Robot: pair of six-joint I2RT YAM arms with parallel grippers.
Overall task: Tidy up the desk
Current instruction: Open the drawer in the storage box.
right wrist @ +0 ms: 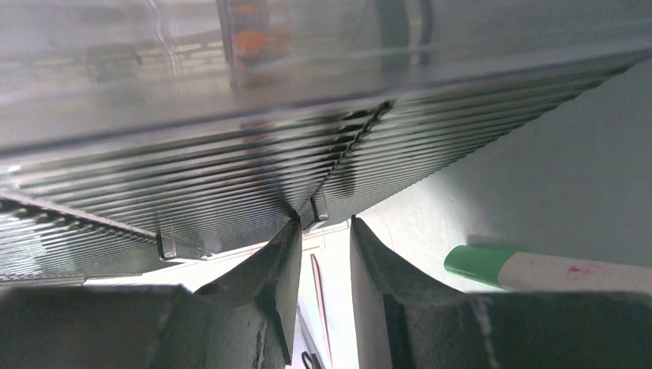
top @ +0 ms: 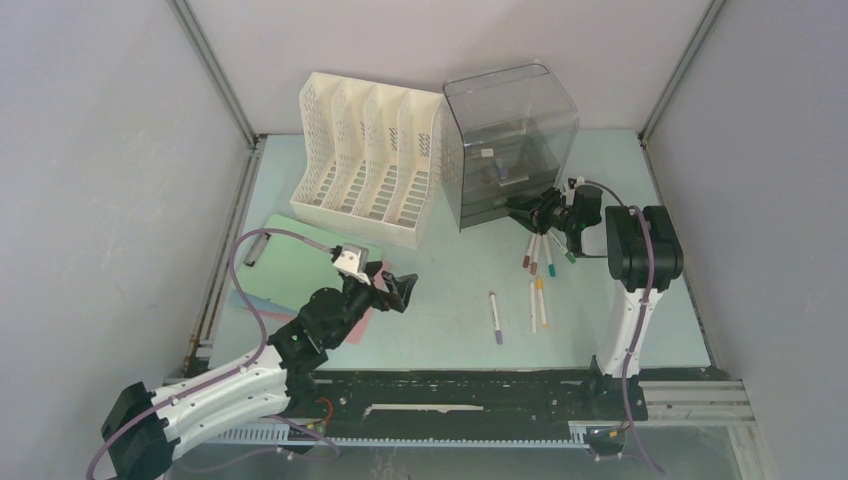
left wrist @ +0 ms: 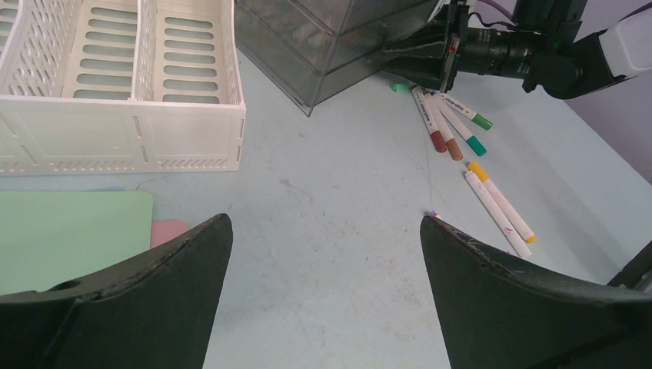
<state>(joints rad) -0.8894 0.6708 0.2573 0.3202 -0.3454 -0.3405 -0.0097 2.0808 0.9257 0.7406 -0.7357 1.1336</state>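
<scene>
The right gripper (right wrist: 324, 223) is held narrow: a slim gap is seen between its fingers and nothing is visibly caught in it. Its tips are set at the ribbed lower front of a smoky plastic drawer box (top: 510, 140); whether they touch it cannot be told. Just beside the gripper a green-capped marker (right wrist: 538, 269) is seen lying flat. The left gripper (left wrist: 327, 223) is spread wide and empty, and is hung above a bare patch of the tabletop (top: 450, 290).

Further out, more markers (top: 538, 300) are scattered near the box, and a purple-capped marker (top: 496, 318) is left apart from them towards the middle. A white file rack (top: 365, 160) is stood at the back beside the box, and a green clipboard (top: 300, 265) with a pink sheet (left wrist: 167, 231) under it is laid at the left.

The tabletop itself is spread across the whole enclosure, between the grey walls. It is judged stiff, fixed and smooth, so it is not to be grasped; only what lies on it is to be taken up. Loose things can be expected to slide or roll on it. The markers are judged light and slippery, best pinched across the middle of the barrel.
</scene>
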